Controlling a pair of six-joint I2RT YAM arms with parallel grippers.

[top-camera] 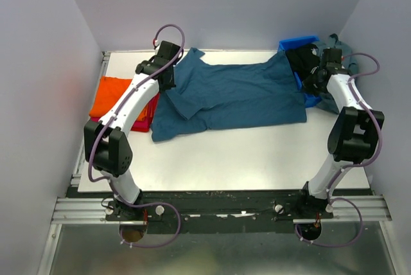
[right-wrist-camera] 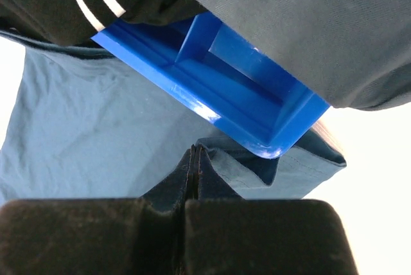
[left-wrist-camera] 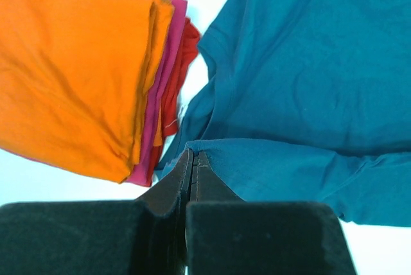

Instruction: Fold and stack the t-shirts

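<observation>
Left hand [left-wrist-camera: 192, 157], right hand [right-wrist-camera: 194, 153] pinched tight on teal t-shirt [top-camera: 237, 95] edges; arms outstretched.

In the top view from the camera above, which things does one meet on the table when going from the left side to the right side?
orange t-shirt, on top of a folded pile → teal t-shirt, spread out flat → blue bin. The two hands overlap the teal t-shirt's ends, so they are left out.
</observation>
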